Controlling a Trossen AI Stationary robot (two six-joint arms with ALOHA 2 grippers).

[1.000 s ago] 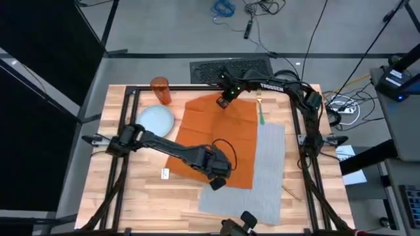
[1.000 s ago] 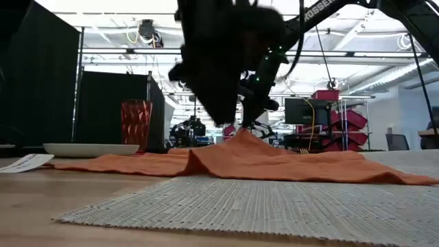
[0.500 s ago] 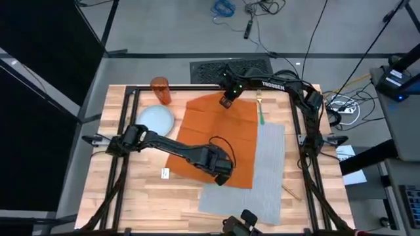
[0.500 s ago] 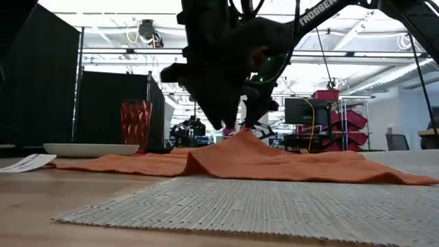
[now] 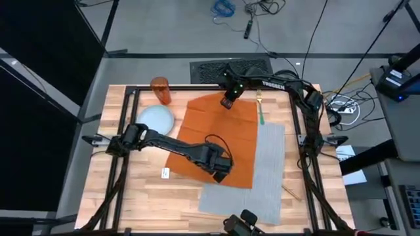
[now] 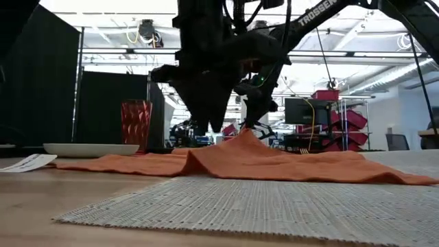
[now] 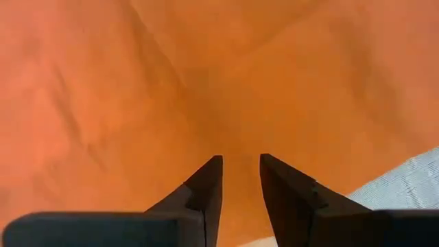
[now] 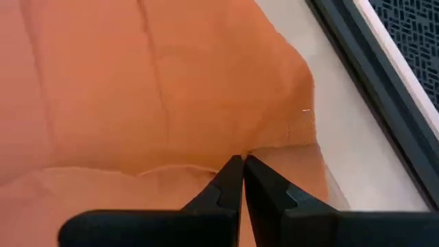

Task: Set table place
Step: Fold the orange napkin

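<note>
The orange napkin [image 5: 213,141] lies spread wide on the counter [image 5: 141,190], its near edge overlapping the grey placemat [image 5: 262,177] and the middle of its far edge held up off the wood. The middle of the far edge is clamped between the closed fingers of the right end effector [image 8: 240,165], and the low view shows the cloth rising in a small tent beneath it. The left end effector [image 7: 240,168] hovers just above the napkin's near part, close to where the cloth meets the placemat, with its fingers slightly apart and nothing between them. The likeliest trouble, as I judge it, is an uneven pull: with only the middle of the far edge gripped, any drag from the right end effector would wrinkle or skew the cloth, and could tug the placemat beneath it out of square. If the left end effector closes too deep, it may pinch the placemat together with the napkin. To the left of the left end effector sit the pale-blue plate [image 5: 156,118] and, beyond it, the orange tumbler [image 5: 160,90]; a sweeping cloth could nudge either. The green-handled fork [image 5: 260,111] lies just beside the right end effector, touching or very near the napkin's edge, and could be carried along.
</note>
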